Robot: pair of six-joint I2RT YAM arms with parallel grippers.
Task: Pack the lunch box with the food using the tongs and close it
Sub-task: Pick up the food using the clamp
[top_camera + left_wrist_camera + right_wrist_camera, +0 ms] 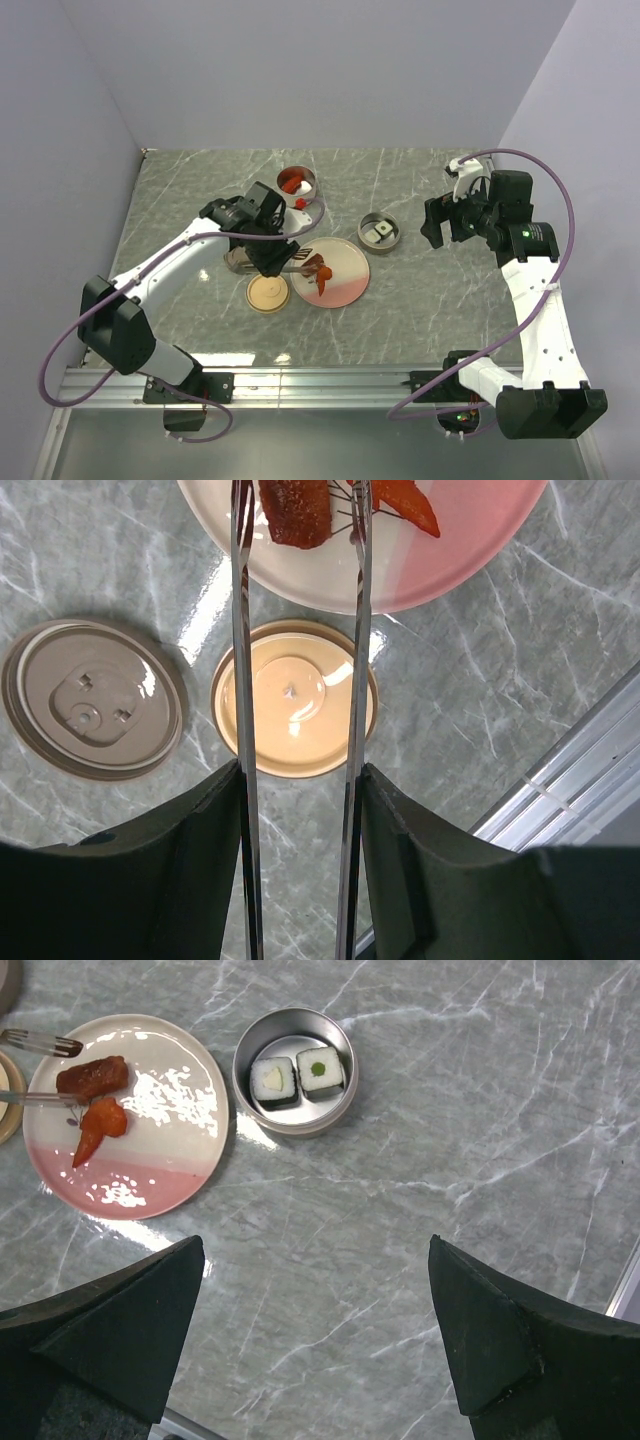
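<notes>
My left gripper (300, 780) holds the silver tongs (241, 680), whose two arms run forward between its fingers. The tong tips stand on either side of a brown-red sausage (297, 510) on the pink-and-cream plate (470, 540). An orange carrot piece (405, 502) lies just right of the tips. From above, the left gripper (262, 240) hovers left of the plate (350, 285). One round lunch box tin (295, 1110) holds two sushi pieces (274, 1080); another tin (297, 182) holds red food. My right gripper (318, 1250) hangs open above bare table, right of the sushi tin.
A cream lid (295, 698) lies on the marble table directly under the tongs, and a grey-brown lid (92, 712) lies to its left. The aluminium rail (320, 378) runs along the near table edge. Grey walls close in the far and side edges.
</notes>
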